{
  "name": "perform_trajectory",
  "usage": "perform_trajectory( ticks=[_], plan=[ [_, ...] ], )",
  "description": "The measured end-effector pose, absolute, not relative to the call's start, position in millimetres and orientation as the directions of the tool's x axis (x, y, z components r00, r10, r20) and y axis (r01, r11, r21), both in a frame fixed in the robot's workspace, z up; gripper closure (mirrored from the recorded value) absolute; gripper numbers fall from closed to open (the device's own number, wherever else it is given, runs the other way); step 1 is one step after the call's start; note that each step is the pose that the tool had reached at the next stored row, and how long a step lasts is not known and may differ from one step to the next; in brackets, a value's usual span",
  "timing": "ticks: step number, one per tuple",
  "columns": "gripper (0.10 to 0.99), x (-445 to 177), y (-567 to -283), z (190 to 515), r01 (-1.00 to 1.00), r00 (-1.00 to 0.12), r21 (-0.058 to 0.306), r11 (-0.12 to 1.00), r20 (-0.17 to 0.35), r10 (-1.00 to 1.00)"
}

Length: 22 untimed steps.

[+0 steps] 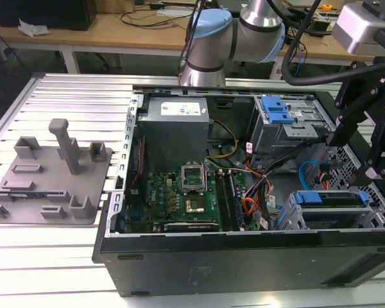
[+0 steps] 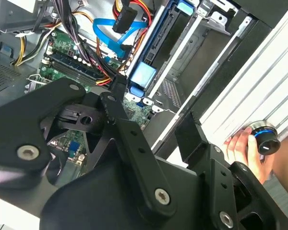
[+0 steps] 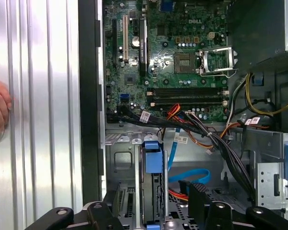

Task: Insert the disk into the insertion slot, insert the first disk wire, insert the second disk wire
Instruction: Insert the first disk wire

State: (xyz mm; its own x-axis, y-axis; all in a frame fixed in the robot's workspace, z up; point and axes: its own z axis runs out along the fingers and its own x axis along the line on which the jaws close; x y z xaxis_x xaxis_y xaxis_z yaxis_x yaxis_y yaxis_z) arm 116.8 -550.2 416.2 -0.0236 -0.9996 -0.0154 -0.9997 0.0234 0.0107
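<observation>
In the exterior view, a grey fixture plate lies at the left, and the open computer case stands beside it with its motherboard bare. Toward the right, the disk sits in the insertion slot. The gripper hovers just above, its 2 fingers spread apart, clamping nothing.

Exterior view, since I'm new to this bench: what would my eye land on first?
Probably the open black computer case in the middle, its green motherboard bared. Behind it rises the arm with a pale blue joint, and at the exterior view's left lies a grey fixture plate with upright posts.
</observation>
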Motion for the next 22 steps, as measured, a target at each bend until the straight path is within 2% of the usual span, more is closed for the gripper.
perform_trajectory(
  ticks=[8,10,12,15,22],
  plan=[
    [0.404,116.8,-549.2,416.2,-1.0,-0.024,0.011,0.023,-0.015,-1.0],
    [0.404,116.7,-541.7,416.1,-1.0,-0.024,0.01,0.024,-0.003,-1.0],
    [0.404,116.8,-519.1,416.2,-1.0,-0.024,0.009,0.024,0.044,-0.999],
    [0.404,116.9,-501.5,416.2,-1.0,-0.024,0.008,0.024,0.079,-0.997],
    [0.404,116.9,-496.0,416.2,-1.0,-0.022,0.015,0.026,0.251,-0.968]
  ],
)
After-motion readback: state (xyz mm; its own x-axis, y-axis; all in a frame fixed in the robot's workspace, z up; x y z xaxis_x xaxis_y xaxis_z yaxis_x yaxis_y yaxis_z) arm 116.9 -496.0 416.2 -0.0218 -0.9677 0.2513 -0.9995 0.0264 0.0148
